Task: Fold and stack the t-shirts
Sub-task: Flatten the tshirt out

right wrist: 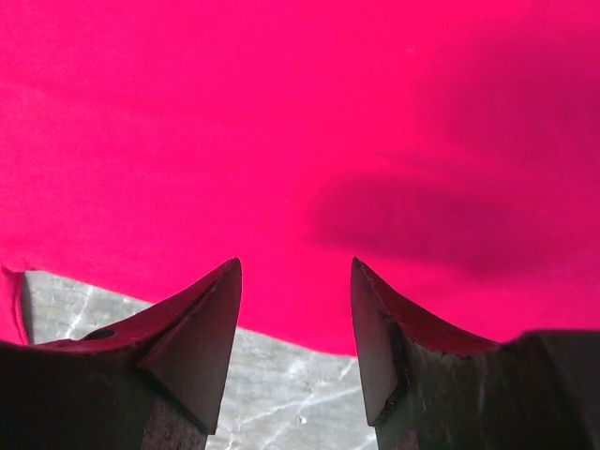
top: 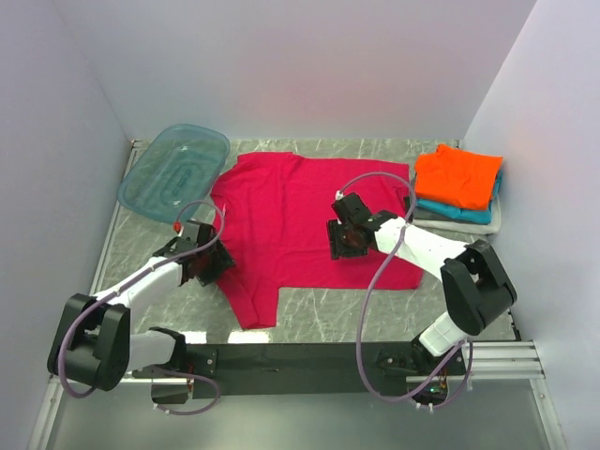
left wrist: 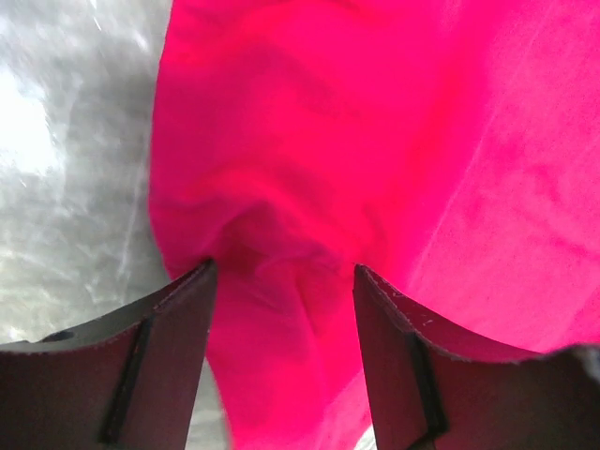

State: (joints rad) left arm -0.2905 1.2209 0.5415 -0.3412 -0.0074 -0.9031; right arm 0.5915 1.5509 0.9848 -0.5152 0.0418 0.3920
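The crimson-magenta t-shirt [top: 300, 220] lies spread on the marble table. My left gripper [top: 208, 265] is at its left edge, open. In the left wrist view the gripper [left wrist: 284, 267] has wide jaws with a bunched fold of the shirt [left wrist: 375, 141] between them, not pinched. My right gripper [top: 349, 239] is over the shirt's right part, open and empty. In the right wrist view the gripper [right wrist: 295, 262] hovers at the edge of the shirt [right wrist: 281, 112]. The orange shirt [top: 457, 176] lies folded on the teal shirt [top: 466, 215] and the grey-white shirt [top: 498, 217] at the back right.
A translucent teal plastic tub [top: 175, 171] leans at the back left, close to the shirt's left sleeve. Bare marble [top: 319, 314] shows in front of the shirt. White walls close in on three sides. A black rail [top: 300, 358] carries the arm bases.
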